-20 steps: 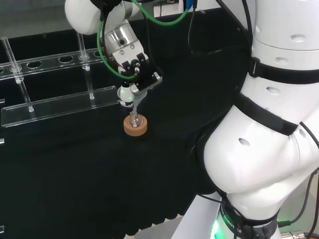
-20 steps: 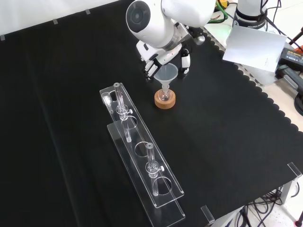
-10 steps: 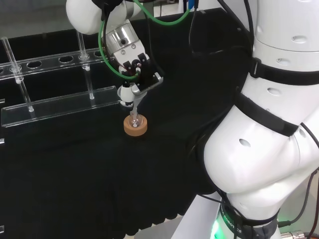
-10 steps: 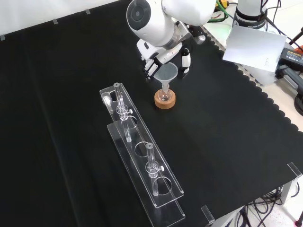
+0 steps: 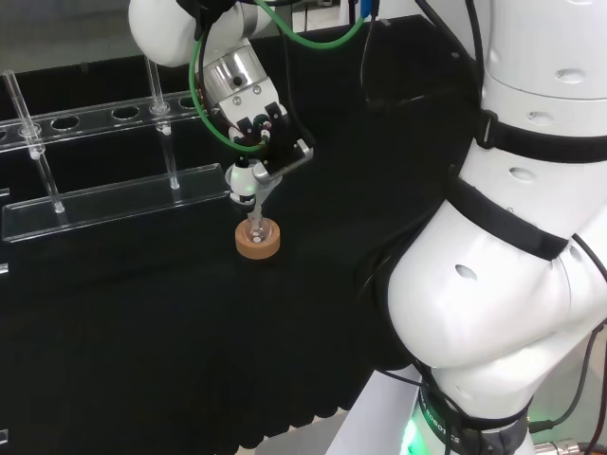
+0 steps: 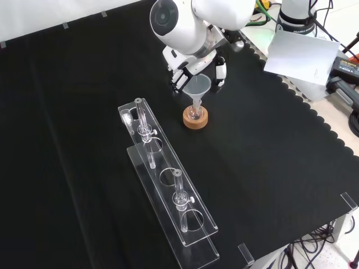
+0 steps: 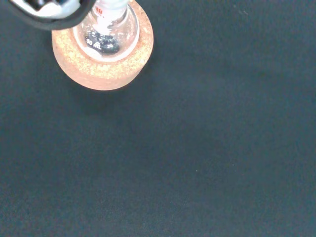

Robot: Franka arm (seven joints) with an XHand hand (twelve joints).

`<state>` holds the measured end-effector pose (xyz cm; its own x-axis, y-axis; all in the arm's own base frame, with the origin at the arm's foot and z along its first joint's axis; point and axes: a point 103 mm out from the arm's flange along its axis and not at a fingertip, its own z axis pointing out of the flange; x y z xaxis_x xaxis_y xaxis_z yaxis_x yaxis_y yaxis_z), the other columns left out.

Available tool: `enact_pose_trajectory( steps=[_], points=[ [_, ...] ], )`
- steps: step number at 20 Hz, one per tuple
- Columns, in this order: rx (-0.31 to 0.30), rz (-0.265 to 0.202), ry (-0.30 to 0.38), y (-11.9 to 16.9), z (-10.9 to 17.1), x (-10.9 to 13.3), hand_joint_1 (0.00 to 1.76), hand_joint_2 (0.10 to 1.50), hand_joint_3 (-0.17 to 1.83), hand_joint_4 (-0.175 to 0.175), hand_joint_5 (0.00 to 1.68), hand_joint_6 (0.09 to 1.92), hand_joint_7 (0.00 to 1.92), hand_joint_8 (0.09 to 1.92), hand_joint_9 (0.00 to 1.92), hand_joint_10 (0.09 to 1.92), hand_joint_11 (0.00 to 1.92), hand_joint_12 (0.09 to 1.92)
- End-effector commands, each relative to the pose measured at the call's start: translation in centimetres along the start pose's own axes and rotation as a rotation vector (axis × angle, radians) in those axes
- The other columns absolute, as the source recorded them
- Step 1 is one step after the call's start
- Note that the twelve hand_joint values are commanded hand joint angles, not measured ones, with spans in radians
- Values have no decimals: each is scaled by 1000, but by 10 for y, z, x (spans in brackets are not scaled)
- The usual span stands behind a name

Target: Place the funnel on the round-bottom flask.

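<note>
Black cloth (image 6: pixel 269 168) bears a cork-ringed flask (image 6: pixel 194 114) holding the funnel (image 6: pixel 197 88), fingers (image 6: pixel 180 77) letting it go

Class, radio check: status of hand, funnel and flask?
Robot hand at funnel rim. Funnel stem in round-bottom flask on cork ring. Nothing in the way.

The surface (image 6: pixel 269 145) is covered in matt black cloth with a fine, even weave. Just below the hand (image 6: pixel 193 64), the stand (image 7: pixel 123 64) is cork, tan, grainy and rough. The round-bottom flask (image 7: pixel 106 37) seated in it is clear, glossy glass that catches bright glints. The funnel (image 6: pixel 198 88) at the fingers is smooth, translucent, pale plastic. The hand itself has glossy white and black shells, and the arm link (image 6: pixel 174 25) above it is smooth, shiny white. Near the hand, the rack (image 6: pixel 168 196) is clear, polished plastic.
</note>
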<state>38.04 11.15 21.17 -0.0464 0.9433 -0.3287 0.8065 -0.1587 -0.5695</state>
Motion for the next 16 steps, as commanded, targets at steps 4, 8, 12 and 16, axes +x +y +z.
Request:
enact_pose_trajectory(
  steps=[4,8,12,16],
  points=[
    [19,-6,-14,-2,-1,1,701,633,536,-37,286,95,54,629,321,674,292,1385],
    [8,1,-25,-3,-2,2,649,632,474,-32,179,87,2,303,122,723,157,1425],
    [15,5,-29,-3,-3,1,641,639,445,-28,139,87,0,153,54,748,97,1444],
    [-4,4,-17,-4,-4,-1,642,641,439,-27,133,87,0,135,45,753,88,1447]
  ],
)
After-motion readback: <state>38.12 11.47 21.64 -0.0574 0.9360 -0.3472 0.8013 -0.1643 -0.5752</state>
